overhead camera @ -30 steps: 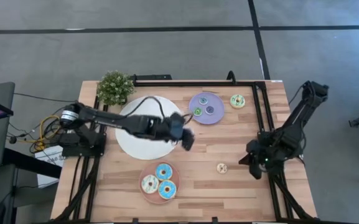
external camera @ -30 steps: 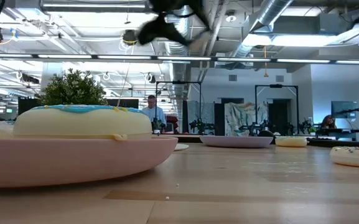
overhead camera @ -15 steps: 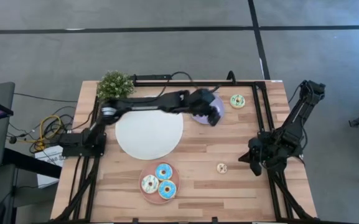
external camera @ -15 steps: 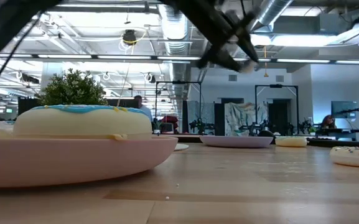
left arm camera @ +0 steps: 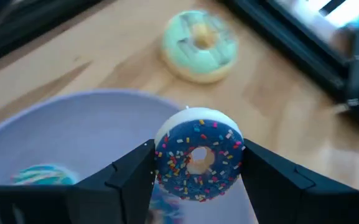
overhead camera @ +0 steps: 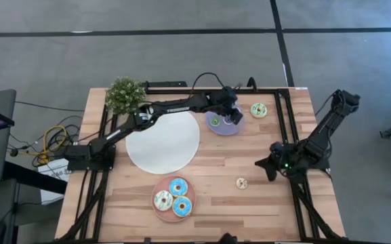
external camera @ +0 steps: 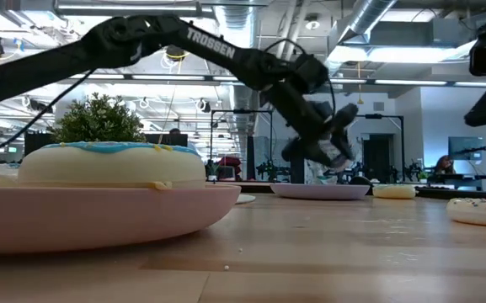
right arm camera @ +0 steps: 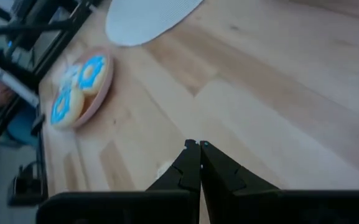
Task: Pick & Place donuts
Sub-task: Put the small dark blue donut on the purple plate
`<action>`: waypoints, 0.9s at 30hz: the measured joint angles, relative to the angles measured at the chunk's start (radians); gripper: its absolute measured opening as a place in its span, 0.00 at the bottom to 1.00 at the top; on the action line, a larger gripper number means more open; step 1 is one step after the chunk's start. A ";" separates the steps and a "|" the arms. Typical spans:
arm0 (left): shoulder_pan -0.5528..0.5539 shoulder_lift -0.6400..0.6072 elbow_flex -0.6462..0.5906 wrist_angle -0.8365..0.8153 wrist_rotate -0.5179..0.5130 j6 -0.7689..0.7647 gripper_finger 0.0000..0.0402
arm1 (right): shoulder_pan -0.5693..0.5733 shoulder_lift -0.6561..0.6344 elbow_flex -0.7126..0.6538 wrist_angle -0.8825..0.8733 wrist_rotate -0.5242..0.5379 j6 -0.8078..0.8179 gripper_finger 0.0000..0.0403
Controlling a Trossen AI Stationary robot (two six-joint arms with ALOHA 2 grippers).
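My left gripper (overhead camera: 230, 112) reaches over the lilac plate (overhead camera: 221, 127) at the far middle of the table, shut on a small blue-iced sprinkled donut (left arm camera: 199, 163). A green mini donut (overhead camera: 215, 121) lies on that plate. A pale green donut (overhead camera: 259, 110) lies flat on the wood just right of the plate. Three larger donuts (overhead camera: 173, 197) sit on the pink plate (overhead camera: 156, 207) near the front edge. A small pale sprinkled donut (overhead camera: 242, 182) lies on the wood at the near right. My right gripper (overhead camera: 261, 165) hangs shut at the right, touching nothing. My left gripper pinches the blue donut by two opposite sides of its outer rim (left arm camera: 160, 163) between its two fingers (left arm camera: 132, 177). The fingers slant down from the table's left. The donut stands on edge with its iced face toward the wrist, lifted clear above the lilac plate (left arm camera: 73, 134).
A large white plate (overhead camera: 162, 142) lies left of the middle. A potted plant (overhead camera: 125, 93) stands at the far left corner. A black frame rail (overhead camera: 283, 115) runs along the table's right side. Bare wood lies between the plates.
My left gripper has swung from the white plate's near right edge toward the table's far and right side and come down over the lilac plate. My right gripper has rolled and now points more toward the table's left.
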 joint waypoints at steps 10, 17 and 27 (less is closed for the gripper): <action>0.054 0.043 0.001 -0.019 -0.078 0.093 0.53 | -0.123 0.000 0.000 -0.003 0.000 0.006 0.00; 0.041 0.048 0.001 0.019 -0.091 0.136 0.53 | -0.184 0.000 0.000 -0.005 -0.002 -0.006 0.00; 0.035 0.049 0.001 -0.011 -0.082 0.158 0.55 | -0.219 0.000 0.000 -0.008 -0.003 -0.007 0.00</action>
